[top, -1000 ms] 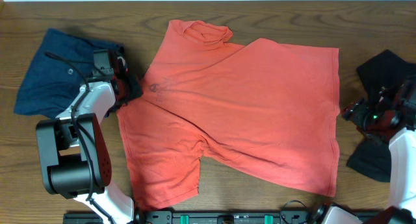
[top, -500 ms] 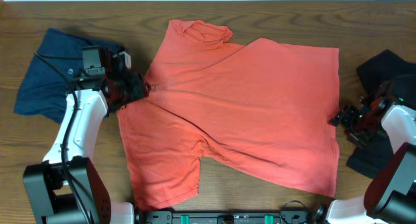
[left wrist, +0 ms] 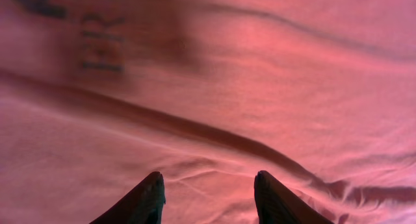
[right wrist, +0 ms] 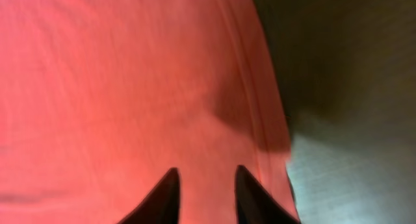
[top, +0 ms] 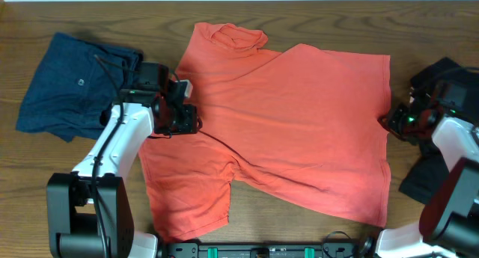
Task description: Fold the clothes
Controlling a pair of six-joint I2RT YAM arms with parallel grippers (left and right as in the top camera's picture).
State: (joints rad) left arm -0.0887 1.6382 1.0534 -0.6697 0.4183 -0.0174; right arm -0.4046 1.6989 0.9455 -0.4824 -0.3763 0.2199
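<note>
Coral-red T-shirt (top: 299, 123) lies between navy garment (top: 60, 86) and black garment (top: 419, 186).

Lettering (left wrist: 97, 50) on the T-shirt (left wrist: 273, 87) is blurred and cut off.

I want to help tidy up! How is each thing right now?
Coral-red T-shirt: spread out, not folded.
Navy-blue garment: bunched up, left side.
Black garment: bunched up, right edge.
Left end effector: open, above the T-shirt.
Right end effector: nearly closed, at T-shirt's edge.
</note>
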